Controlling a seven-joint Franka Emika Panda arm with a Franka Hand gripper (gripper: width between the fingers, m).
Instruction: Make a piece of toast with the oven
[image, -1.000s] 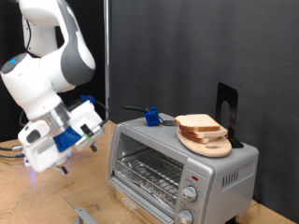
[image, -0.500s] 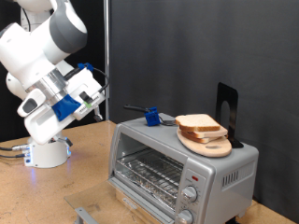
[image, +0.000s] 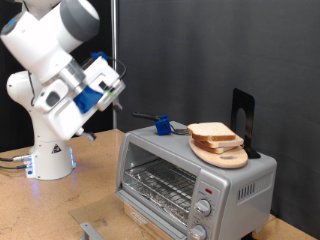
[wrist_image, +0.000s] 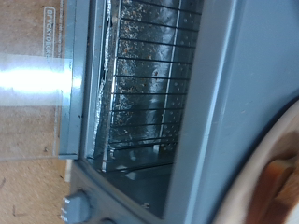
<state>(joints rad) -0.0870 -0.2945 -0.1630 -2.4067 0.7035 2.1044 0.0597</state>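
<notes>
Toast: pale bread slices lie stacked on the round wooden board, which sits on the roof of the oven toward the exterior view's right; nothing touches them; which slice is the one to be toasted I cannot tell
Oven: silver-grey box at the exterior view's lower right; its glass door hangs open, flat in front of the mouth; the wire rack shows bare in the wrist view, no bread on it; two knobs sit at the front corner
Gripper: high in the air at the exterior view's upper left, well apart from the oven and above its roof line; nothing shows between its fingers; they are spread fully open
Blue-handled tool: lies on the oven roof beside the board
Just changed: over the last second the arm has swung up from low beside the oven's open door to well above roof height, and the hand has tilted toward the oven
Meaning for the task: my judgement is that the door-opening is finished and the bread stage is only starting; no slice has been lifted
Against the earlier frame: bread, board, tool and open door lie exactly as they did; only the arm has moved, upward and slightly toward the exterior view's right
</notes>
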